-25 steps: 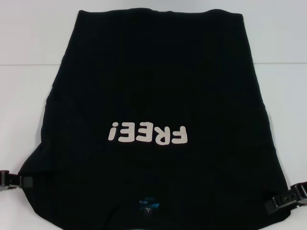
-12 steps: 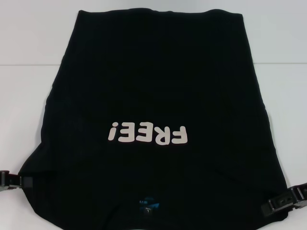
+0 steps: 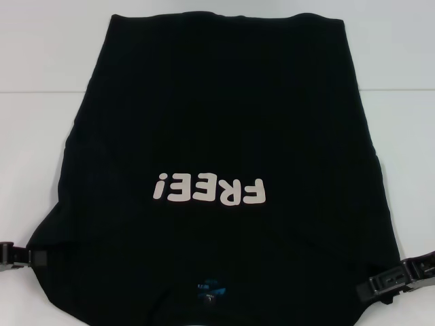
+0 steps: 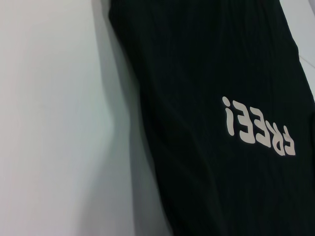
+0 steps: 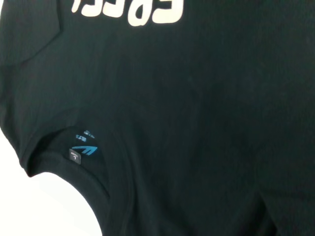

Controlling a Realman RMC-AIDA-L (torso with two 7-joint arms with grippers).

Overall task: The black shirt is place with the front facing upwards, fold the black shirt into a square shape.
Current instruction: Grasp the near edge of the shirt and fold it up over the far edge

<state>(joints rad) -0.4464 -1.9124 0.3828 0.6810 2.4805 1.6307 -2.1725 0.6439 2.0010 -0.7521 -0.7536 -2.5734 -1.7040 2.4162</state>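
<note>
White table (image 3: 41, 136): pale, flat surface that fills the head view behind and around the garment, bare along the left and right edges of the frame.

Black shirt (image 3: 217, 122): large, spread flat, front up, taking up most of the head view from the top centre down to the bottom edge. Sleeves appear tucked in, so that the outline widens from a narrower hem at the top to the shoulders at the bottom. Collar lies at the bottom centre of the frame.

White "FREE!" print (image 3: 209, 189): reads upside down, set just below the middle of the frame, centred on the shirt.

Right gripper (image 3: 380, 284): black, at the lower right of the head view, over the shirt's lower right corner. How far its fingers are apart, and whether they have hold of the cloth, cannot be told.

Left gripper (image 3: 24, 257): black, at the lower left edge of the head view, against the shirt's lower left corner. Finger spread likewise cannot be told, but it has hold of the cloth.

Blue neck label (image 3: 207, 288): small, inside the collar, bottom centre; seen closer in the right wrist view (image 5: 82, 150).
</note>
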